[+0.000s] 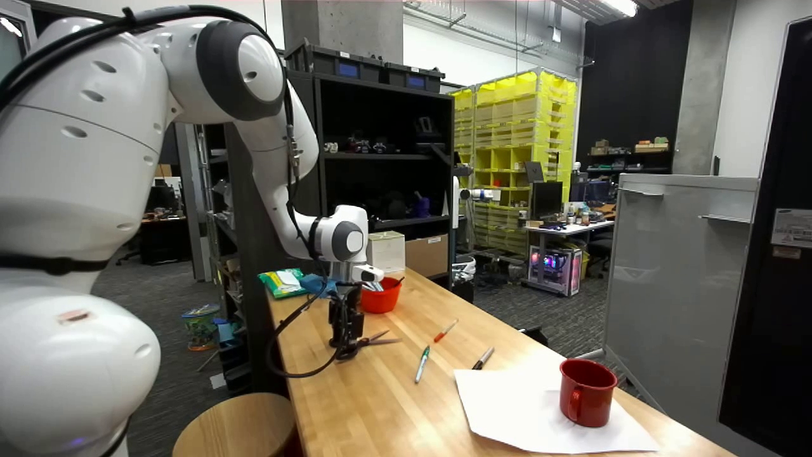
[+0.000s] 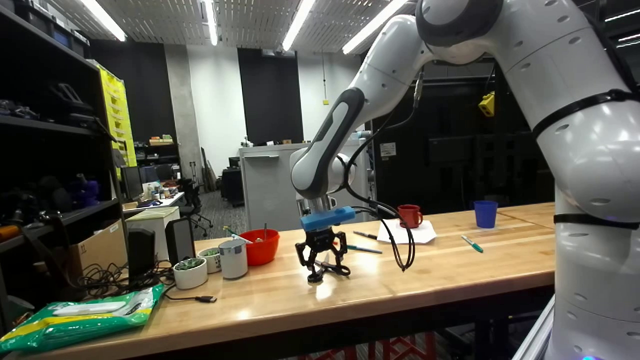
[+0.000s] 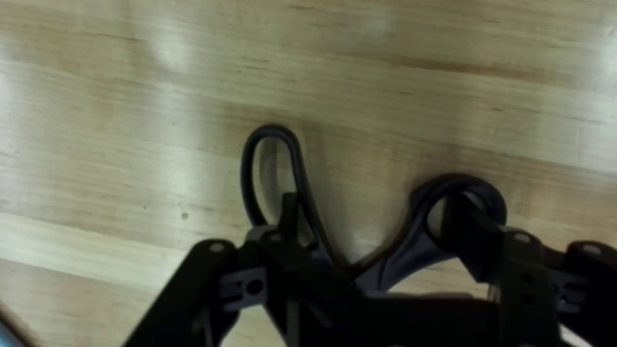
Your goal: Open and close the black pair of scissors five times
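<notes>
The black pair of scissors (image 1: 373, 341) lies on the wooden table with its blades spread apart in an exterior view. It also shows under the gripper in an exterior view (image 2: 341, 270). In the wrist view the handles of the scissors (image 3: 409, 258) form a wide V, and the blades are hidden behind the gripper. My gripper (image 3: 372, 206) is open, pointing down at table level, with its fingers apart. One fingertip is in the long left loop, against its inner side; the other is in the round right loop. The gripper also shows in both exterior views (image 1: 353, 353) (image 2: 327, 272).
A red bowl (image 1: 379, 302) with tools stands behind the gripper. A green pen (image 1: 422, 364), a black marker (image 1: 483, 358) and a slim tool with a reddish part (image 1: 445, 331) lie nearby. A red mug (image 1: 587, 395) stands on white paper (image 1: 501, 406). A blue cup (image 2: 485, 215) stands farther along.
</notes>
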Motion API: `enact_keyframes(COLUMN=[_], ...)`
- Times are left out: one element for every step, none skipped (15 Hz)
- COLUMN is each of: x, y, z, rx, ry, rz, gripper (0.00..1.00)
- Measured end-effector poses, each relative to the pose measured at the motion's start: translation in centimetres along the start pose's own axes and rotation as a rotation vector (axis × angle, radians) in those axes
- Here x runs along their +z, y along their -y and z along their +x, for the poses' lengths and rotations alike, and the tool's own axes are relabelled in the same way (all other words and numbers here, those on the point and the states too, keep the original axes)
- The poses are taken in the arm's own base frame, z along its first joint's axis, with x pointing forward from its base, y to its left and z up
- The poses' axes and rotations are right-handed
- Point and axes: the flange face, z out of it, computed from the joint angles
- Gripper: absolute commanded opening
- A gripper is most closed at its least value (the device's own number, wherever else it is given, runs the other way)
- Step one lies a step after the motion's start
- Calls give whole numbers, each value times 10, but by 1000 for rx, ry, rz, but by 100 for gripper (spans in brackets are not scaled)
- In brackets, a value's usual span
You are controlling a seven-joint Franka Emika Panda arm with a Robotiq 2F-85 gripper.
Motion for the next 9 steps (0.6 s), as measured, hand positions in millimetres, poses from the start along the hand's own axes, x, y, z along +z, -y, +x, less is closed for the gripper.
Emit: enact_keyframes(x=[-2,-3,-4,-5,-6,-6,-6,-6,-6], y=[2,4,5,6,7,7,7,6,6], z=[0,0,0,0,0,0,0,1,1], rx=[-3,-6,-8,-9,-10,-10,-10,-9,-7], ry=[-3,-6,-8,-10,-11,-12,-12,-12,-12], rz=[2,3,5,6,7,7,7,7,7], gripper=[36,29,20,14,6,3,7,28,52])
